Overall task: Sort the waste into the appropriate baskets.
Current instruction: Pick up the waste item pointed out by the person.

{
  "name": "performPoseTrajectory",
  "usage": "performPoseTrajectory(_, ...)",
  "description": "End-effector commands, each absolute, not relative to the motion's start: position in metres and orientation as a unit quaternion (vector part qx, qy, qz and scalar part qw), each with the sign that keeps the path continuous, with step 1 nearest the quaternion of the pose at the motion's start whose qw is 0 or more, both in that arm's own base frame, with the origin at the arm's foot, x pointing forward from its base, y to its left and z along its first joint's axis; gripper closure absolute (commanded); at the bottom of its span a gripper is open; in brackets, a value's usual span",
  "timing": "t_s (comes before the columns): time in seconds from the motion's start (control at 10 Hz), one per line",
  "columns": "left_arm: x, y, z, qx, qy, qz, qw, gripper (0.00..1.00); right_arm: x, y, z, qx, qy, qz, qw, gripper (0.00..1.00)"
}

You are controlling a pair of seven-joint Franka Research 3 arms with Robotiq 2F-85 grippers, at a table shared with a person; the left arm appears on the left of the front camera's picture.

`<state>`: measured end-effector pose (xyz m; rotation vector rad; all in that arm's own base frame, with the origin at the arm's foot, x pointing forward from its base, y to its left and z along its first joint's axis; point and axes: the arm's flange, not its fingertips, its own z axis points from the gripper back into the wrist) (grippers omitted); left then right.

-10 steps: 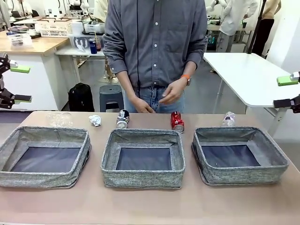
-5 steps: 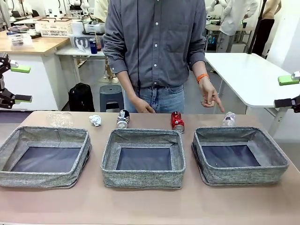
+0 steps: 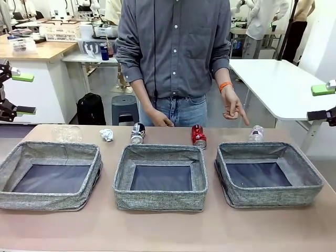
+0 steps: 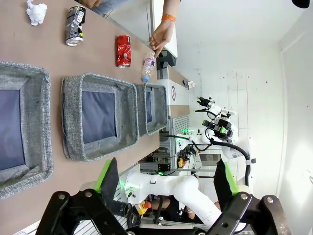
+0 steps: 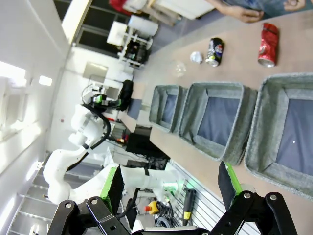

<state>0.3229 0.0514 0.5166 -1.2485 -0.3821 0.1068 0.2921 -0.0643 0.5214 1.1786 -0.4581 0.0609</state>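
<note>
— While both arms hang off the ends of the surface (image 3: pixel 168 231), how do your claws stand?
— Spread wide, both. My left claw (image 3: pixel 22 94) is raised past the left end and my right claw (image 3: pixel 319 103) past the right end. Neither pinches anything.
— And the waste?
— In a row along the far strip, behind the bins. A clear bottle (image 3: pixel 66 133) lies behind the left bin (image 3: pixel 42 200). Right of it come a wad (image 3: pixel 106 135) and a black can (image 3: pixel 137 133), the can behind the middle bin (image 3: pixel 160 200). A red can (image 3: pixel 198 136) lies near that bin's far right corner, and a pink-label bottle (image 3: pixel 256 133) lies behind the right bin (image 3: pixel 273 197).
— The person?
— Standing at the far side. One hand (image 3: pixel 232 108) points down toward the pink-label bottle, near it but not touching.
</note>
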Motion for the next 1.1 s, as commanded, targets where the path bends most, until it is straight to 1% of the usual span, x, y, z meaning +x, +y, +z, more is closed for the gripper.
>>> performPoseTrajectory(0.0, 0.325, 0.051, 0.517, -0.588, -0.185, 0.04, 0.787, 0.0, 0.296, -0.063, 0.522, 0.556, -0.227, 0.039, 0.799, 0.0)
performPoseTrajectory(0.2, 0.325, 0.051, 0.517, -0.588, -0.185, 0.04, 0.787, 0.0, 0.296, -0.063, 0.522, 0.556, -0.227, 0.039, 0.799, 0.0)
performPoseTrajectory(0.3, 0.325, 0.051, 0.517, -0.588, -0.185, 0.04, 0.787, 0.0, 0.292, -0.064, 0.521, 0.551, -0.214, 0.028, 0.806, 0.0)
performPoseTrajectory(0.4, 0.325, 0.051, 0.517, -0.588, -0.185, 0.04, 0.787, 0.0, 0.297, -0.057, 0.537, 0.486, -0.254, 0.033, 0.836, 0.0)
performPoseTrajectory(0.5, 0.325, 0.051, 0.517, -0.588, -0.185, 0.04, 0.787, 0.0, 0.312, -0.047, 0.551, 0.395, -0.296, 0.06, 0.867, 0.0)
performPoseTrajectory(0.6, 0.325, 0.051, 0.517, -0.588, -0.185, 0.04, 0.787, 0.0, 0.338, -0.027, 0.562, 0.23, -0.312, 0.1, 0.916, 0.0)
performPoseTrajectory(0.7, 0.325, 0.051, 0.517, -0.588, -0.185, 0.04, 0.787, 0.0, 0.367, -0.012, 0.562, 0.066, -0.279, 0.147, 0.947, 0.0)
performPoseTrajectory(0.8, 0.325, 0.051, 0.517, -0.588, -0.185, 0.04, 0.787, 0.0, 0.397, 0.0, 0.554, -0.048, -0.234, 0.197, 0.951, 0.0)
performPoseTrajectory(0.9, 0.325, 0.051, 0.517, -0.588, -0.185, 0.04, 0.787, 0.0, 0.422, 0.004, 0.542, -0.127, -0.181, 0.198, 0.955, 0.0)
performPoseTrajectory(1.0, 0.325, 0.051, 0.517, -0.588, -0.185, 0.04, 0.787, 0.0, 0.439, 0.005, 0.535, -0.166, -0.147, 0.187, 0.957, 0.0)
